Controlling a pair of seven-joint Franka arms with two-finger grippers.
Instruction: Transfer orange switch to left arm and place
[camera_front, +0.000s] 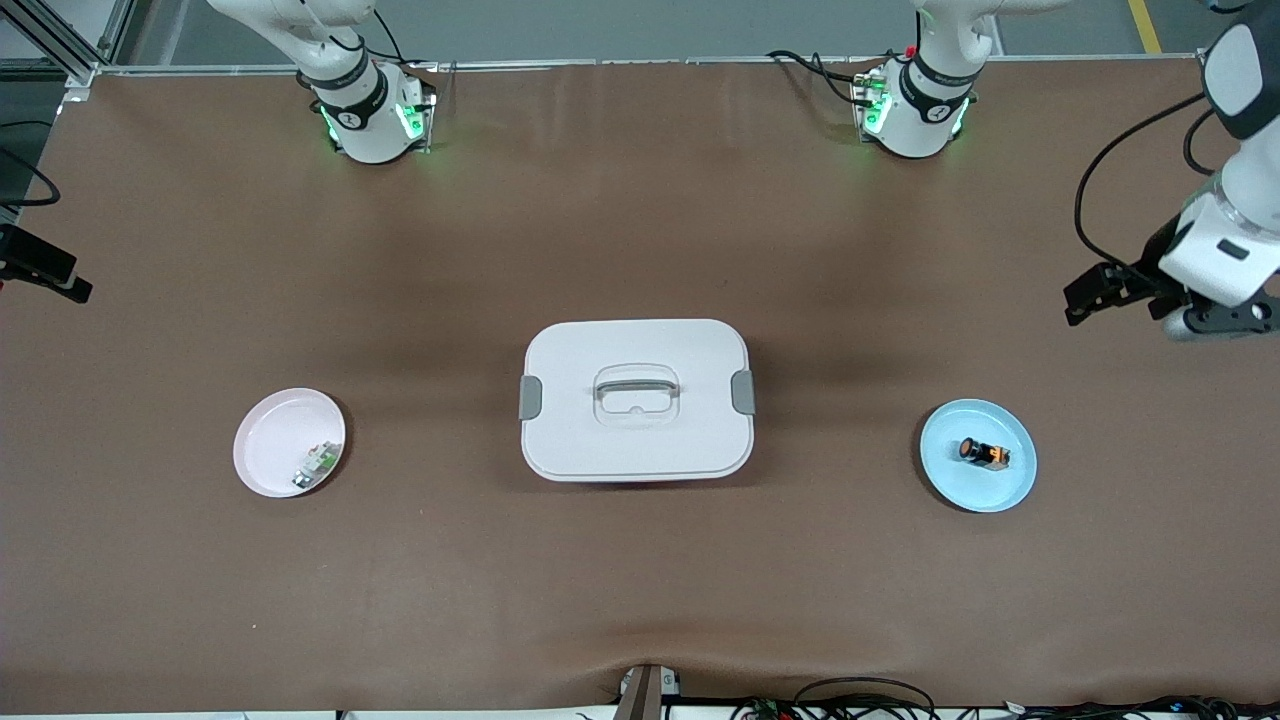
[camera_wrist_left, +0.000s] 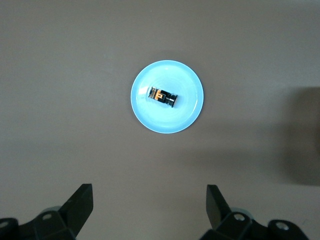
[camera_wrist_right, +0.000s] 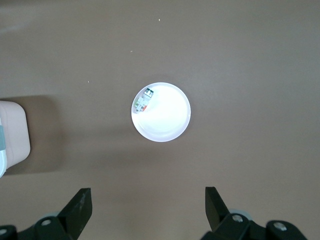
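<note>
- Front view says nothing has started, as far as I can judge: the orange switch (camera_front: 983, 453) lies on its side in the blue plate (camera_front: 1012, 492), toward the left arm's end of the table, and nobody is touching it.
- Up high over the table edge at that same end hangs the left gripper (camera_front: 1098, 293). Its wrist view shows both fingers (camera_wrist_left: 80, 202) spread wide with nothing between them, looking straight down on the blue plate (camera_wrist_left: 145, 116) and the orange switch (camera_wrist_left: 162, 96).
- At the other end, only a black piece of the right arm pokes in at the edge of the front view. In the right wrist view the right gripper (camera_wrist_right: 148, 212) is spread apart and empty too, high above the pink plate (camera_wrist_right: 170, 127).
- That pink plate (camera_front: 262, 440) already holds a small greenish-white part (camera_front: 316, 465) against its rim, which is not the piece to be moved.
- Between the two plates sits the box (camera_front: 636, 400), lid on, grey latches at both ends, squarely in the straight path.
- Everything is left, I'd say: the pickup, the handover clear of the box, and the set-down.
- Writing: I can read no brand or label anywhere; the marks on the arm bases are too small to tell.
</note>
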